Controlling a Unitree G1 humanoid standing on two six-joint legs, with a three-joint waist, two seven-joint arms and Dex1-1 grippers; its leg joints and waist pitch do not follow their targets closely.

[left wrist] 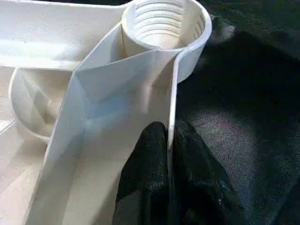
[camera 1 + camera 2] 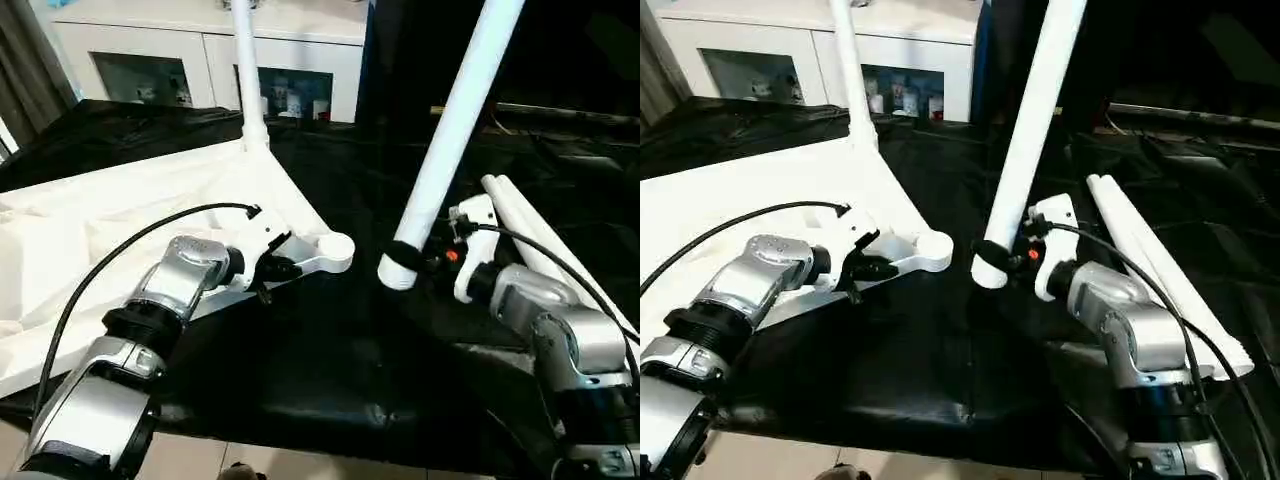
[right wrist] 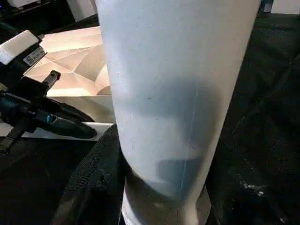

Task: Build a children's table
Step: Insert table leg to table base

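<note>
Black cloth [image 2: 330,370] covers the work surface in front of you, and a white cabinet [image 2: 200,60] with glass doors stands along the far wall.

Starting on your left, your silver left forearm reaches forward and inward, wrist bent toward the middle of the cloth. Your left gripper [image 2: 272,268] is pinching the thin side wall of the white table top [image 2: 110,230], which lies upside down with its ribbed underside facing up. In the left wrist view the two black fingers [image 1: 145,173] are pressed against either face of that wall, one inside the top and one outside. Just beyond the fingertips sits the round corner socket [image 1: 161,23], open and threaded inside. At the far corner of the top, one leg [image 2: 245,70] already stands upright in its socket.

Moving right, a second white tubular leg [image 2: 450,130] leans steeply up and away, its lower end hanging above the cloth, a short gap to the right of that open socket. Your right gripper [image 2: 405,258] is clamped around this leg close to its bottom end. Your right forearm comes in from the lower right, elbow low, wrist turned inward.

Beyond your right wrist, two more legs [image 2: 545,245] lie side by side on the cloth.
</note>
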